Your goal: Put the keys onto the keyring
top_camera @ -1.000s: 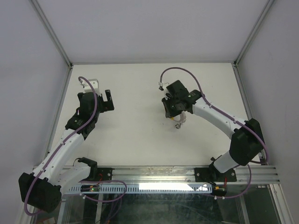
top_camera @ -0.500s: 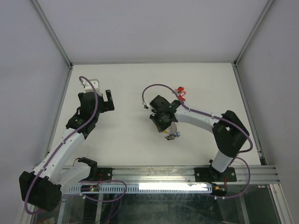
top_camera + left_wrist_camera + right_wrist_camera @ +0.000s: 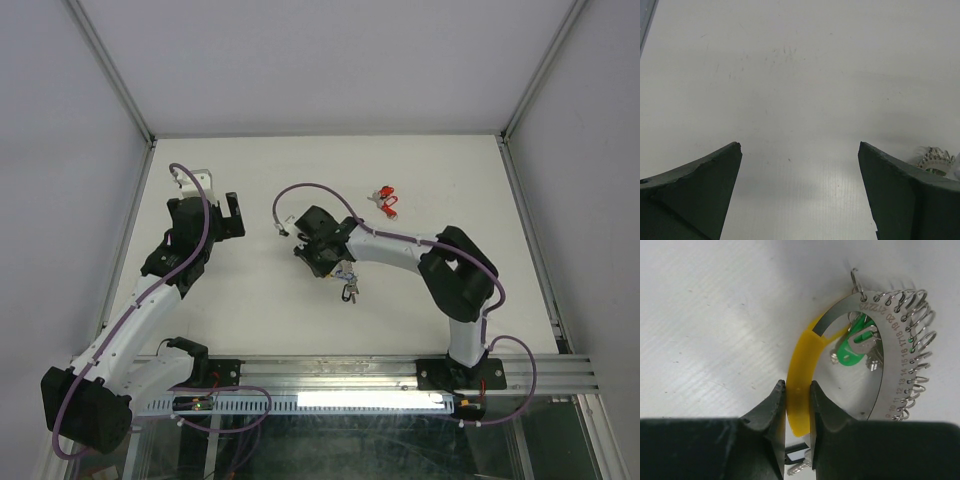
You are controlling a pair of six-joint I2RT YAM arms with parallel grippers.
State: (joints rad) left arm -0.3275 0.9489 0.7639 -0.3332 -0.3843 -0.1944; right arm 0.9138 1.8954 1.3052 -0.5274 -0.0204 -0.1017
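Right wrist view shows the right tool (image 3: pixel 797 390) pinching the keyring (image 3: pixel 801 360) by its yellow plastic arc, one finger on each face. Treat the keyring as light but awkward. The plastic arc is stiff and offers flat faces for a secure hold. The numbered metal band (image 3: pixel 890 365) and its row of wire loops (image 3: pixel 917 340) look thin, springy and likely to slip. Take hold on the yellow arc only (never on the wire loops). A green-tagged key (image 3: pixel 852 347) sits within the loop; you cannot tell whether it is threaded.

In the top external view, the keyring is at the right tool near the middle of the surface (image 3: pixel 280 320). The right arm (image 3: pixel 455 280) is folded sharply at the elbow and reaches left. Red-tagged keys (image 3: pixel 385 200) lie well apart, farther back. The left tool (image 3: pixel 800 150) is spread wide, holds nothing, and is high over the surface at the left.
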